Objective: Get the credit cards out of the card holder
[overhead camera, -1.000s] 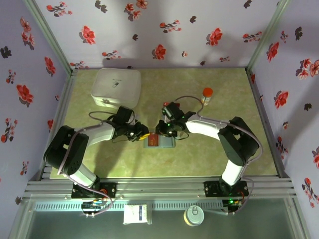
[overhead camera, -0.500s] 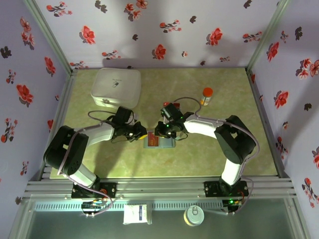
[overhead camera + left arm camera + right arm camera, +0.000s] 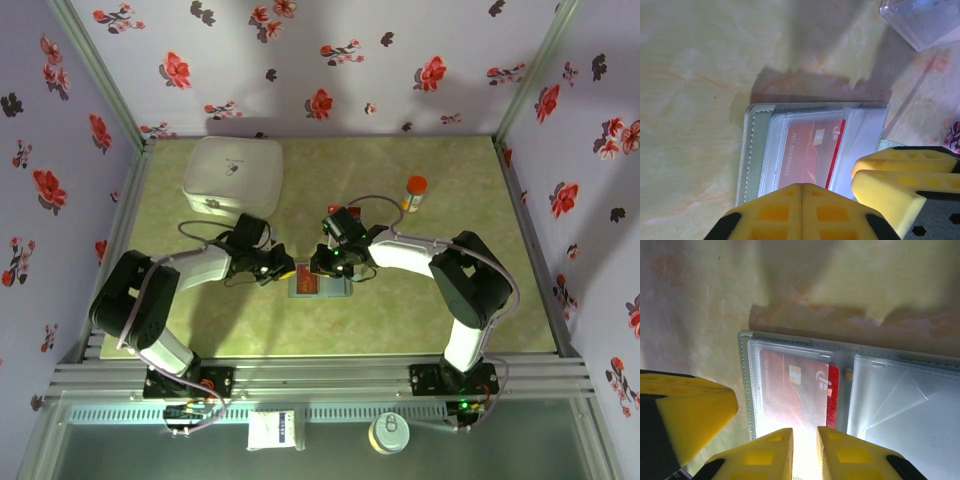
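Observation:
The card holder [image 3: 320, 285] lies open and flat on the table between my two grippers. A red credit card [image 3: 795, 390] sits in the clear pocket of its left panel, one edge poking out toward the fold. The right panel's pocket [image 3: 900, 405] looks empty. My left gripper [image 3: 802, 187] is shut, fingertips together at the near edge of the red credit card [image 3: 812, 152], with nothing visible between them. My right gripper [image 3: 804, 437] stands over the same pocket, jaws a narrow gap apart with glare between them. In the top view the left gripper [image 3: 288, 272] and right gripper [image 3: 322, 268] meet over the holder.
A white rounded box [image 3: 232, 176] stands at the back left. An orange-capped bottle [image 3: 414, 192] stands at the back right. Metal rails run along the table's sides. The right gripper's yellow fingers [image 3: 900, 185] crowd the left wrist view.
My left gripper's jaws have closed. The right gripper has edged slightly left over the card holder. The holder has not moved.

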